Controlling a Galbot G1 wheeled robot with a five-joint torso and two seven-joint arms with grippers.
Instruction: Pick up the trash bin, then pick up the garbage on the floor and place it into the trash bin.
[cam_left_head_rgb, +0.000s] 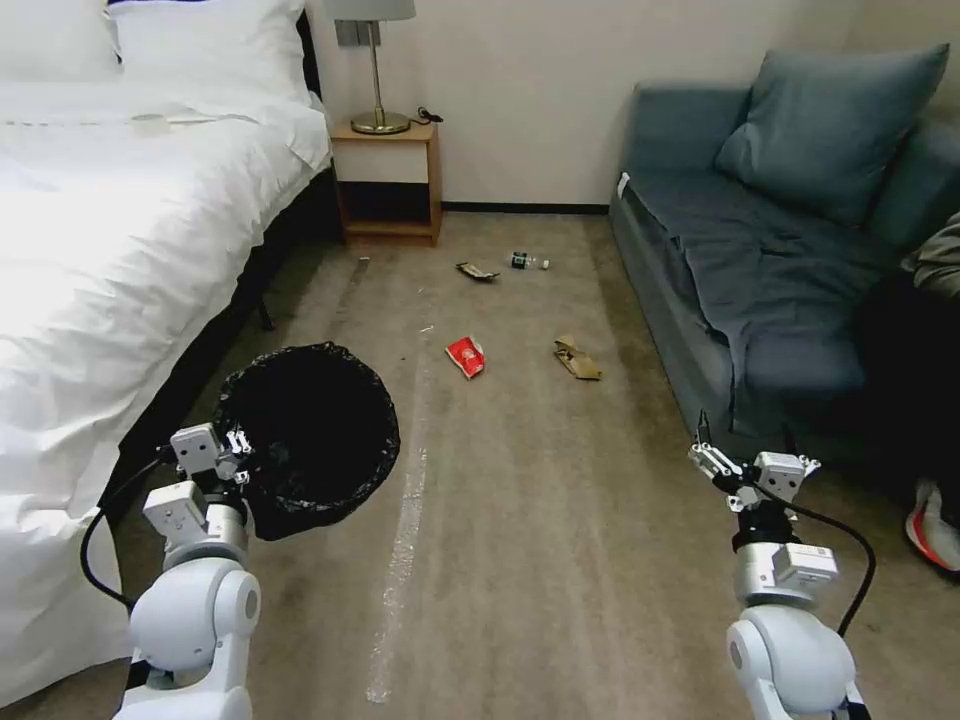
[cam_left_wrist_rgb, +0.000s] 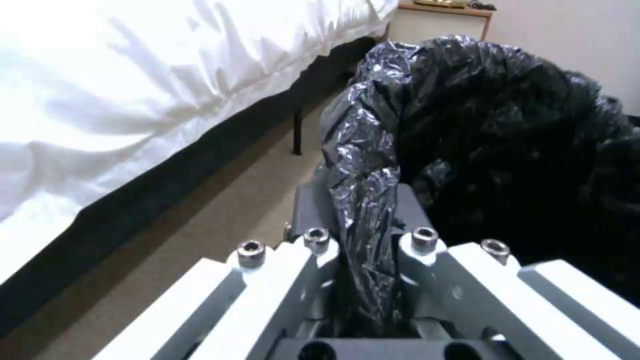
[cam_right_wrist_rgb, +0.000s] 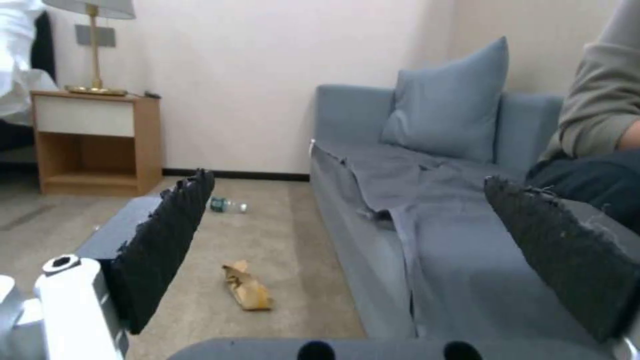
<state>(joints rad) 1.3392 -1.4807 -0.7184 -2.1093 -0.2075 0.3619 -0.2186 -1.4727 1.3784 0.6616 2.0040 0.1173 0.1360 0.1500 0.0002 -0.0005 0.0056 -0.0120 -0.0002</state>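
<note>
The trash bin (cam_left_head_rgb: 310, 435), its black bag draped over the rim, hangs beside the bed with my left gripper (cam_left_head_rgb: 238, 448) shut on its near rim. The left wrist view shows the crinkled bag (cam_left_wrist_rgb: 367, 200) pinched between the fingers (cam_left_wrist_rgb: 313, 210). Garbage lies on the carpet ahead: a red snack packet (cam_left_head_rgb: 466, 356), a crumpled brown paper bag (cam_left_head_rgb: 577, 359), a dark-and-yellow wrapper (cam_left_head_rgb: 477, 270) and a small clear bottle (cam_left_head_rgb: 528, 262). My right gripper (cam_left_head_rgb: 712, 462) is open, held above the floor by the sofa; past its pads (cam_right_wrist_rgb: 170, 245) I see the paper bag (cam_right_wrist_rgb: 248, 291) and the bottle (cam_right_wrist_rgb: 227, 205).
A white bed (cam_left_head_rgb: 120, 230) runs along the left and a blue sofa (cam_left_head_rgb: 760, 260) along the right, with a person's leg and shoe (cam_left_head_rgb: 935, 525) at its near end. A wooden nightstand (cam_left_head_rgb: 388, 180) with a lamp stands at the far wall. Open carpet lies between.
</note>
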